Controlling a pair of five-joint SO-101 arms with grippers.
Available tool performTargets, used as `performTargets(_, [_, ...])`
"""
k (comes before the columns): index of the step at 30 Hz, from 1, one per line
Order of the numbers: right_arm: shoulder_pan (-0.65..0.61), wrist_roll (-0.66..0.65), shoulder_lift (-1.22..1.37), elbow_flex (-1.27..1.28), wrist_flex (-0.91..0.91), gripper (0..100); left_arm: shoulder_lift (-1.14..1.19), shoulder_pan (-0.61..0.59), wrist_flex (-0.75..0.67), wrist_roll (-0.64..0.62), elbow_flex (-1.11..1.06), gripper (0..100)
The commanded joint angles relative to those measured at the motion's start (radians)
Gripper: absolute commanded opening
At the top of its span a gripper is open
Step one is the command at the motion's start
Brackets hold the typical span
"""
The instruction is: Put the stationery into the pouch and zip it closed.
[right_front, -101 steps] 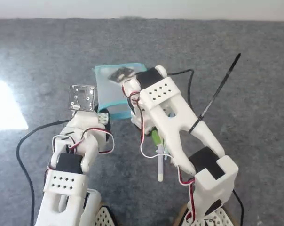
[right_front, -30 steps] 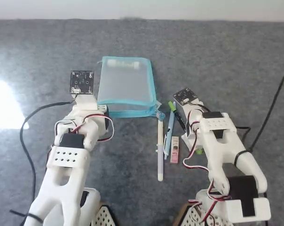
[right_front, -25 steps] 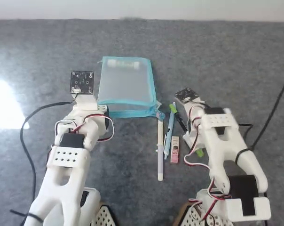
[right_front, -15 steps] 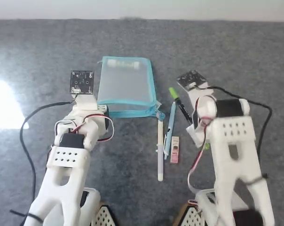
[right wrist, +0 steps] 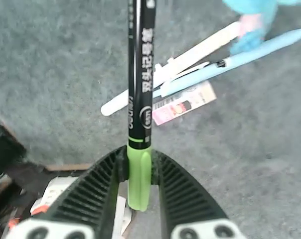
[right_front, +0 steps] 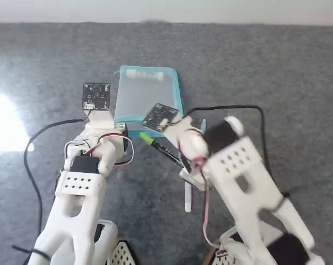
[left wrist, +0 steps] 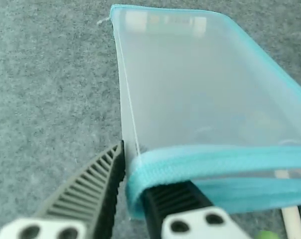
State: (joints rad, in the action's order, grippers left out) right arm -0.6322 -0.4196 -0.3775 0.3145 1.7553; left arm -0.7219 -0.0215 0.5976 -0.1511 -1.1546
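Just short of the near edge of the pouch (right_front: 147, 94), the right gripper (right wrist: 139, 164) pinches a black marker (right wrist: 139, 99), not yet inside.
The left gripper (left wrist: 133, 186) clamps the pouch's near-left corner; the pouch has a pale item in it, and a white pen (right wrist: 190, 52), blue pen (right wrist: 250, 50) and eraser (right wrist: 183, 103) lie on the table (right_front: 266, 66), so the job is mostly undone.

1. White characters and letters are printed lengthwise along the black barrel of the marker (right wrist: 139, 74).
2. Small print is carried on the pink-and-white packet (right wrist: 183, 105), but it is too small to be read.
3. A pale patch is seen near the far edge of the pouch (left wrist: 200, 94); nothing on it can be read.
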Motion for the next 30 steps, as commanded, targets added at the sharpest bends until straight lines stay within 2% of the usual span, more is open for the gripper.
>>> performTargets(1, [-0.004,0.015,0.093,-0.086,0.038,0.8,0.008,-0.002,-0.014,-0.018,0.012,1])
performTargets(9, [0.116,0.11,0.262,-0.325,0.038,0.8,0.008,-0.002,-0.014,-0.018,0.012,1])
performTargets(20, [0.117,0.264,0.581,-0.726,0.038,0.9,0.005,-0.002,-0.015,-0.017,-0.005,1])
performTargets(23, [0.09,0.264,0.67,-0.872,0.038,1.6,0.006,0.025,-0.015,-0.015,-0.007,1])
performTargets(25, [0.064,0.253,0.711,-0.951,0.038,6.2,0.003,0.055,-0.017,-0.014,-0.021,1])
performTargets(30, [0.005,0.245,0.742,-1.051,0.036,28.1,0.002,0.052,-0.029,-0.014,-0.025,1])
